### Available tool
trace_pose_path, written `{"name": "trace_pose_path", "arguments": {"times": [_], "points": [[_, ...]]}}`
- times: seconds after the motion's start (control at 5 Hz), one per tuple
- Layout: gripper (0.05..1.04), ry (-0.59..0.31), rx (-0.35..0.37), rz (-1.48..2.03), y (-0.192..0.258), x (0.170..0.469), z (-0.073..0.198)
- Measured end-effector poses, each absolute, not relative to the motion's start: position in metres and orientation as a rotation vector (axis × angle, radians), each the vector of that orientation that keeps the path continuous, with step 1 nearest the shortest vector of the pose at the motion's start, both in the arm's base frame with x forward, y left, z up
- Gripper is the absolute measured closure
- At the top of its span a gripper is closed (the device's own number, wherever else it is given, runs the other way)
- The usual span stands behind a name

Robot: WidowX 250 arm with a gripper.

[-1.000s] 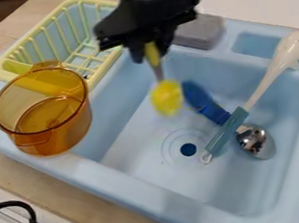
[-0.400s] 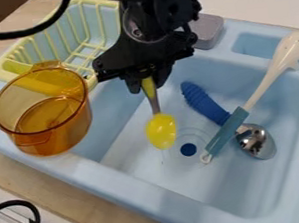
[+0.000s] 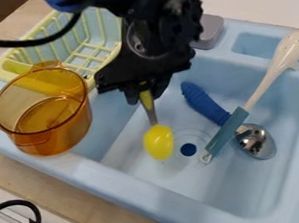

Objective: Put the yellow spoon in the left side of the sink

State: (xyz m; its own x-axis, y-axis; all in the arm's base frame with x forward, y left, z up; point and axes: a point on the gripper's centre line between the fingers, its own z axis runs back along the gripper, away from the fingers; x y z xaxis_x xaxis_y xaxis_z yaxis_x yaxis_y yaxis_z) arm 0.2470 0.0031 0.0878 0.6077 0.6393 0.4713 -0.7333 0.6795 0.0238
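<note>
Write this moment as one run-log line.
gripper: holding yellow spoon | position: over sink, left of drain in view | release: not yet

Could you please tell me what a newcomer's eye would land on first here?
Probably the bright yellow spoon, bowl down, held by the black tool over the blue sink. Next might come the see-through amber pot at the left, then the white-headed utensil slanting across the sink's right side.

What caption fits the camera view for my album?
Jaws shut on its handle, a yellow spoon hangs over the light-blue sink.
</note>
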Motion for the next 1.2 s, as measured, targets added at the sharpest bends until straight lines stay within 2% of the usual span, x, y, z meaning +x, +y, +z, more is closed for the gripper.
{"name": "trace_pose_path", "arguments": {"times": [0.6, 0.8, 1.2], "points": [[0.757, -0.421, 0.253, 0.835, 0.015, 0.244, 0.075], [0.697, -0.403, 0.27, 0.849, 0.024, 0.244, 0.071], [0.16, -0.364, 0.279, 0.825, 0.025, 0.251, 0.071]]}}
